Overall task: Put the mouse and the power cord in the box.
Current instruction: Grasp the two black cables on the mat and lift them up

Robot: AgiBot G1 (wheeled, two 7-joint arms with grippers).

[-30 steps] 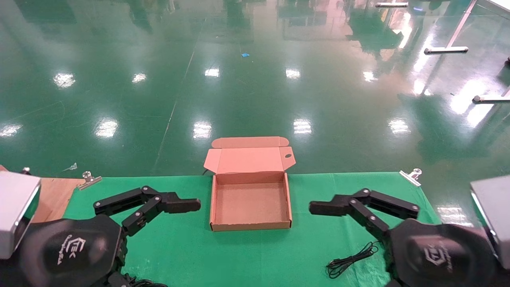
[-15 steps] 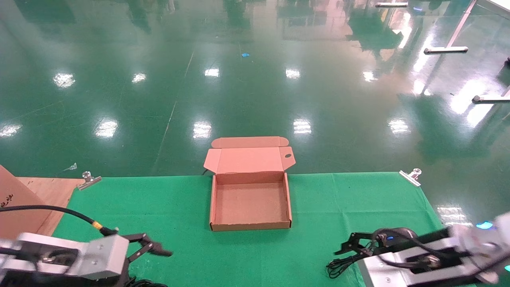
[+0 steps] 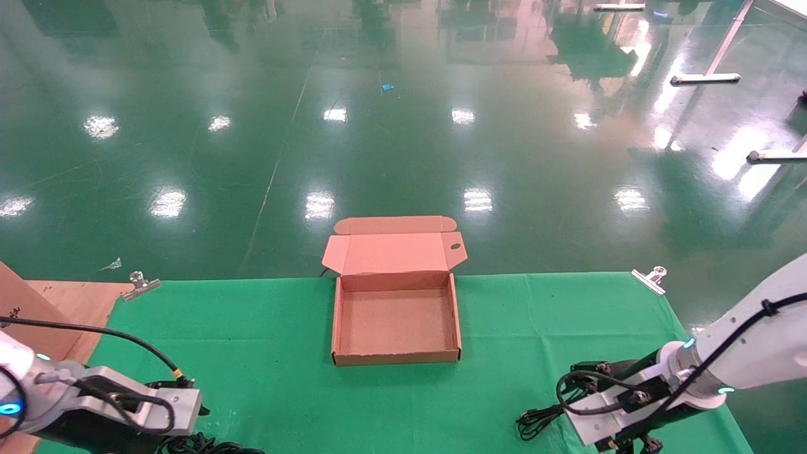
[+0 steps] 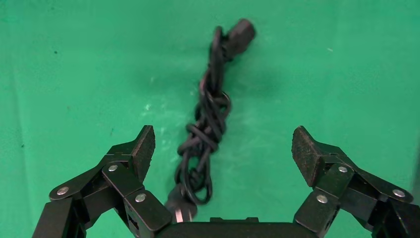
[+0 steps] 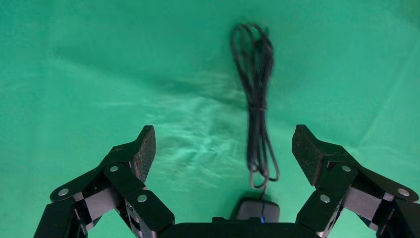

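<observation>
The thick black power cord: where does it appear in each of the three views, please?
Head view: only a few loops of the thick black power cord show at the bottom edge, under the left arm.
Left wrist view: the knotted bundle lies between the open left gripper fingers.
Right wrist view: not in it; that is the mouse's thin cable.
Shared landmark: the green cloth.

Floor [image 3: 403, 126]: glossy dark green, running far beyond the table, streaked with pale reflections.
Light: rows of bright ceiling-lamp glints on the floor beyond the table.
Table [image 3: 284, 391]: draped in a green cloth, its far corners pinned by metal clips [image 3: 140, 285].
Bare wood [image 3: 75, 302]: showing at the table's left end, past the cloth.
Metal stand feet [image 3: 706, 79]: on the floor, far right of the table.
Blue scrap [image 3: 388, 87]: on the floor, well beyond the table.
</observation>
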